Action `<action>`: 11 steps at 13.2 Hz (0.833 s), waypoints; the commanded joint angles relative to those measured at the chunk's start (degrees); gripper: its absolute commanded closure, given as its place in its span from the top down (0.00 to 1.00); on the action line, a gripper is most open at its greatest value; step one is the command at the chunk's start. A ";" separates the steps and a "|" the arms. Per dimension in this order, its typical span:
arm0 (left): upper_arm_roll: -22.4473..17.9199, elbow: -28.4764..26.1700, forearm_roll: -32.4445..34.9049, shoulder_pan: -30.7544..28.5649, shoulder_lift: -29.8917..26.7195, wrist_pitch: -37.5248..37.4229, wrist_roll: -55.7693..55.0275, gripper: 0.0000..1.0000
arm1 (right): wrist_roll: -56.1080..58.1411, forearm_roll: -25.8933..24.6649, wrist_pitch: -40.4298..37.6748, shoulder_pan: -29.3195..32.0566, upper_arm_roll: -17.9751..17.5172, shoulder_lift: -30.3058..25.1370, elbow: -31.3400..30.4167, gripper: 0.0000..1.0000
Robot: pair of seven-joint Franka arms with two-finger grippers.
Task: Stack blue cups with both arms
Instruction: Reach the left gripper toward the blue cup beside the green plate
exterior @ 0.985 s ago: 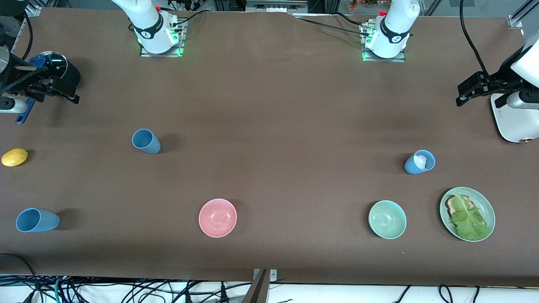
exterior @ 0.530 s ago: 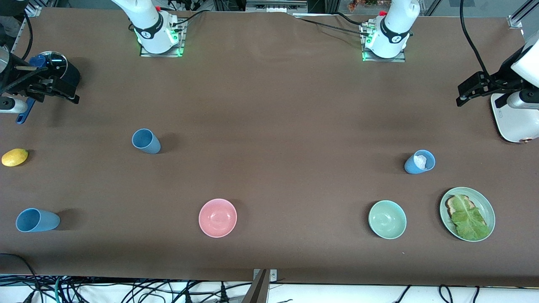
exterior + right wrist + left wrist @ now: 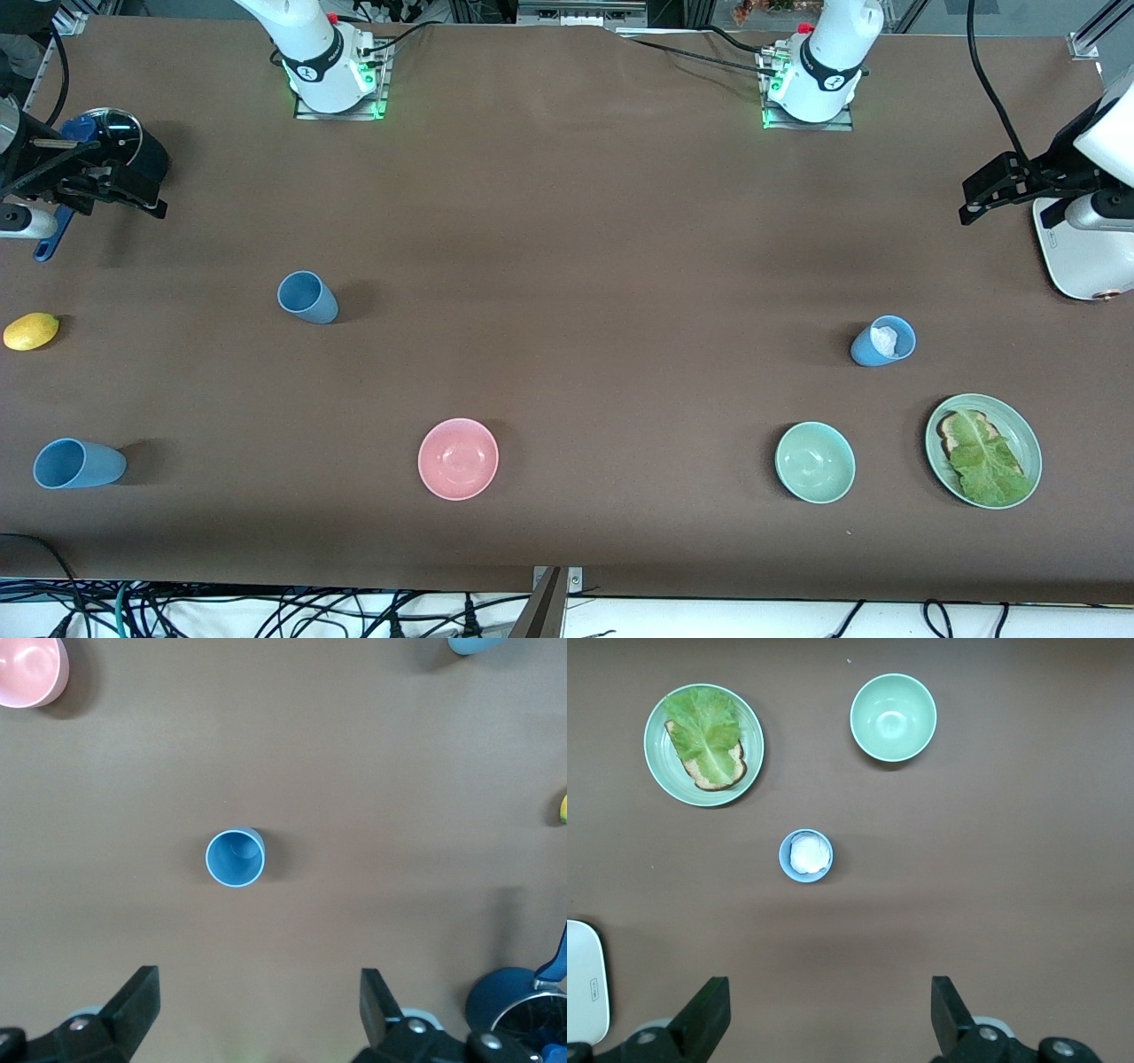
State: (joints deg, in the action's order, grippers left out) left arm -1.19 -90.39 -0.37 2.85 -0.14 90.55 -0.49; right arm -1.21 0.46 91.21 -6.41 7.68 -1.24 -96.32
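Note:
Three light-blue cups are on the brown table. One cup stands upright and empty toward the right arm's end. A second cup is nearer the front camera at that same end. The third cup is toward the left arm's end and has something white inside. My right gripper hangs open and empty high over the table's edge at the right arm's end. My left gripper hangs open and empty high over the left arm's end.
A pink bowl and a pale-green bowl sit near the front camera. A green plate holds toast and lettuce. A lemon and a dark-blue lidded saucepan lie at the right arm's end. A white appliance is at the left arm's end.

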 commanded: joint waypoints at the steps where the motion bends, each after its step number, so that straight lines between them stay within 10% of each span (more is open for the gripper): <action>1: 0.04 1.10 0.98 -0.48 4.00 3.29 1.46 1.00 | -0.46 0.07 -0.07 0.17 -0.04 -0.26 0.34 1.00; 11: -0.04 0.21 0.90 -6.10 17.62 20.44 11.47 1.00 | -0.46 0.16 -0.07 0.17 -0.04 -0.26 0.34 1.00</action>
State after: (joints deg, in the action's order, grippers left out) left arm -1.52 -90.88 -0.29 -2.34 15.48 108.86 8.23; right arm -1.22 0.46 91.21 -6.40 7.70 -1.24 -96.30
